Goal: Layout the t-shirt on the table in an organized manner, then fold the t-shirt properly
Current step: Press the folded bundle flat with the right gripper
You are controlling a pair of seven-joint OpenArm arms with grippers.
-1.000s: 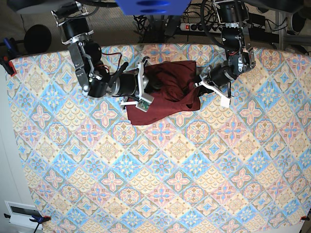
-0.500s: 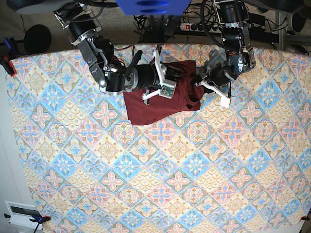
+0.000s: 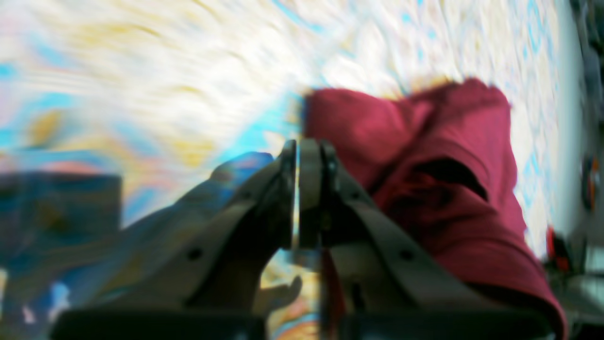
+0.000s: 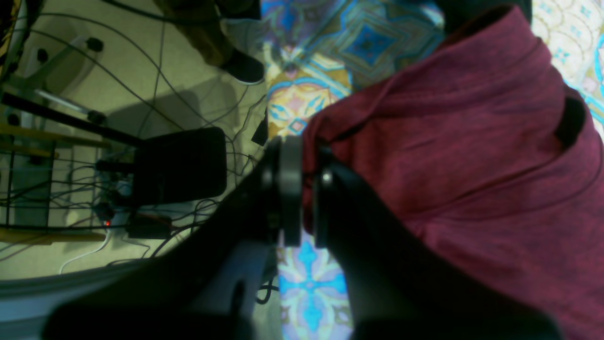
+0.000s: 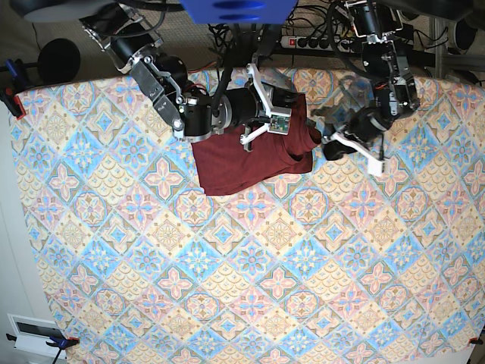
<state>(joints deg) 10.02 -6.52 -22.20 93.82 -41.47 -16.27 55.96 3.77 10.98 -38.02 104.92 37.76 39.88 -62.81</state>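
The dark maroon t-shirt (image 5: 242, 159) lies bunched near the far edge of the patterned table (image 5: 227, 265). My right gripper (image 5: 292, 106) hangs over the t-shirt's far right part. In the right wrist view that gripper (image 4: 304, 151) is shut on a fold of the t-shirt (image 4: 472, 165), which drapes away from the jaws. My left gripper (image 5: 324, 140) sits just off the t-shirt's right edge, apart from it. The blurred left wrist view shows the left gripper (image 3: 297, 156) shut with nothing between its jaws and the t-shirt (image 3: 448, 165) beside it.
A power strip and cables (image 5: 311, 42) run behind the table's far edge. Past that edge, the right wrist view shows a black box (image 4: 179, 165) among cables on the floor. A red clamp (image 5: 11, 98) grips the left edge of the table.
My right gripper has carried the pinched t-shirt fabric rightward and toward the far edge, over the garment. My left gripper has drawn away to the right, off the t-shirt.
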